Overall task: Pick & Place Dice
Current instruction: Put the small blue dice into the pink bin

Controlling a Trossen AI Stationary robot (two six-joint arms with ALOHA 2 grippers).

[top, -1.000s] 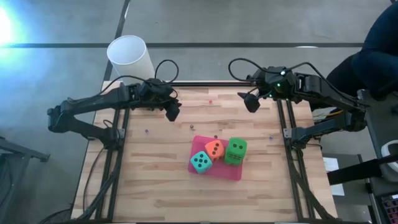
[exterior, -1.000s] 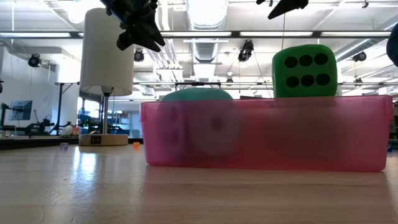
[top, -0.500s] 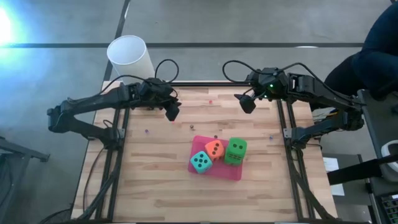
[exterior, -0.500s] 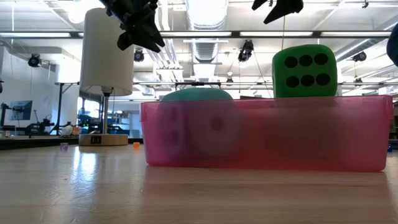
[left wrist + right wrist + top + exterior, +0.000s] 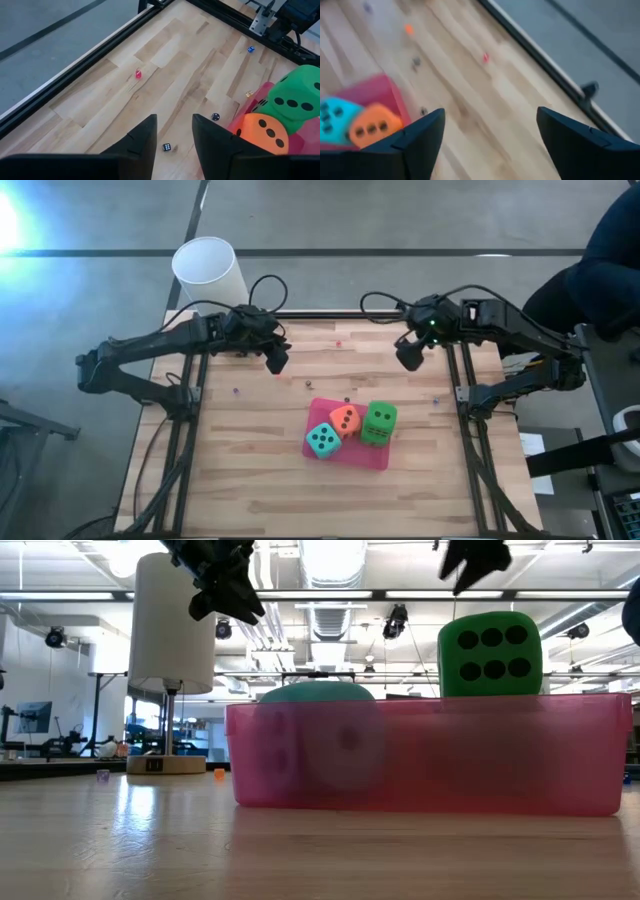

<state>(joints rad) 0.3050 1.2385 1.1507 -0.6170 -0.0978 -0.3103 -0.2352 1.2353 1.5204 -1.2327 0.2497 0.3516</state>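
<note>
A teal die (image 5: 322, 441), an orange die (image 5: 345, 420) and two green dice (image 5: 378, 423) sit together in a pink tray (image 5: 365, 457) at the table's middle. One green die lies on top of the other. In the low view the upper green die (image 5: 490, 653) stands above the tray's wall (image 5: 430, 755) and the teal die (image 5: 318, 692) shows behind it. My left gripper (image 5: 277, 358) hovers over the far left of the table, slightly open and empty. My right gripper (image 5: 408, 355) hovers over the far right, open wide and empty. The dice also show in the left wrist view (image 5: 292, 97) and the right wrist view (image 5: 372, 125).
Several tiny dice lie scattered on the wood: a black one (image 5: 167, 147), a dark one (image 5: 215, 116), a red one (image 5: 138, 74), a blue one (image 5: 250, 49). A white cylinder (image 5: 210, 270) stands beyond the far left corner. A person (image 5: 612, 250) is at the far right.
My right gripper has swung a little toward the table's left, then back toward its right edge and slightly nearer, turning as it went. It stays open and high above the table. The dice and the tray have not moved.
</note>
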